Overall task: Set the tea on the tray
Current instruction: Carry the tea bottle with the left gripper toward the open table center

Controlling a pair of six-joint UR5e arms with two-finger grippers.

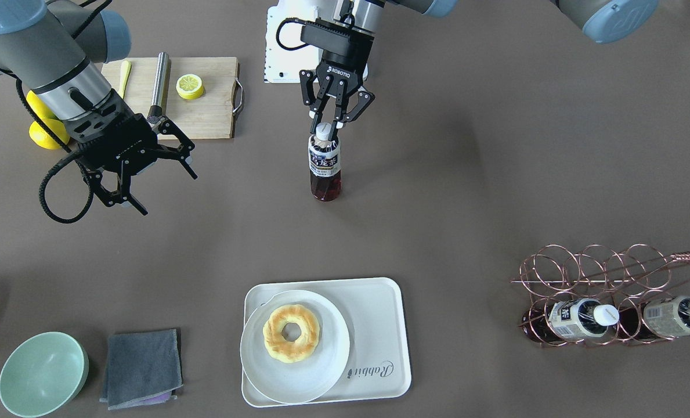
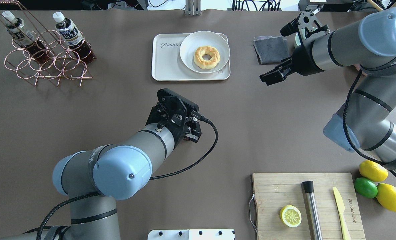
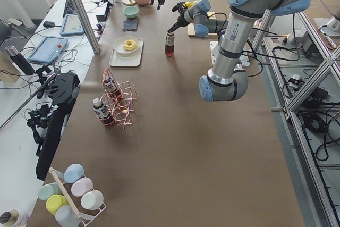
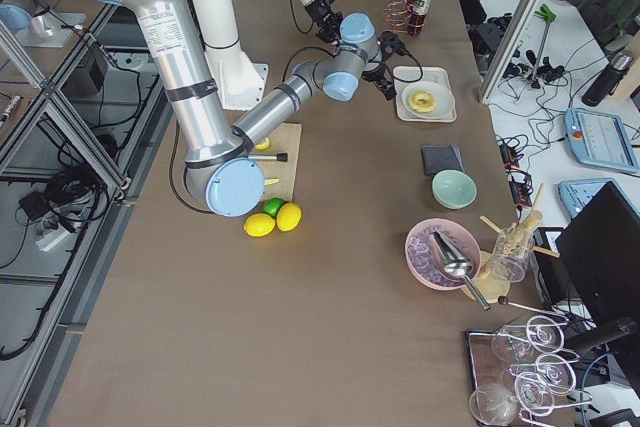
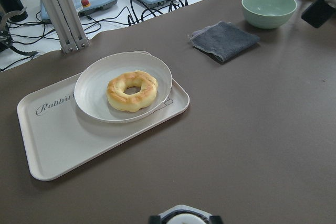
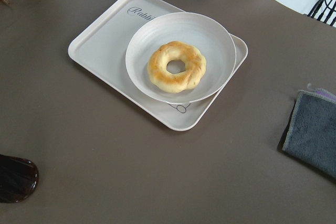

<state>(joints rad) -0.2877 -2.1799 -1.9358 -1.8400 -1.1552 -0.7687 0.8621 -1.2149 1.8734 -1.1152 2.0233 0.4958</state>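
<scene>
A tea bottle [image 1: 324, 165] with a white cap stands upright at mid-table, seemingly on the tabletop. My left gripper [image 1: 325, 128] is above it, fingers shut on the cap; the cap shows at the bottom edge of the left wrist view [image 5: 184, 217]. The cream tray [image 1: 379, 307] marked "Rabbit" lies nearer the operators' side, apart from the bottle, with a white plate [image 1: 321, 371] and a doughnut [image 1: 291, 332] on it. It also shows in the overhead view [image 2: 166, 63]. My right gripper [image 1: 147, 180] is open and empty, hovering off to the side.
Two more tea bottles [image 1: 582, 319] lie in a copper wire rack [image 1: 588, 273]. A wooden cutting board [image 1: 211, 116] carries a lemon half, a yellow knife and a steel rod. A green bowl [image 1: 43, 374] and a grey cloth [image 1: 141, 368] lie near the tray.
</scene>
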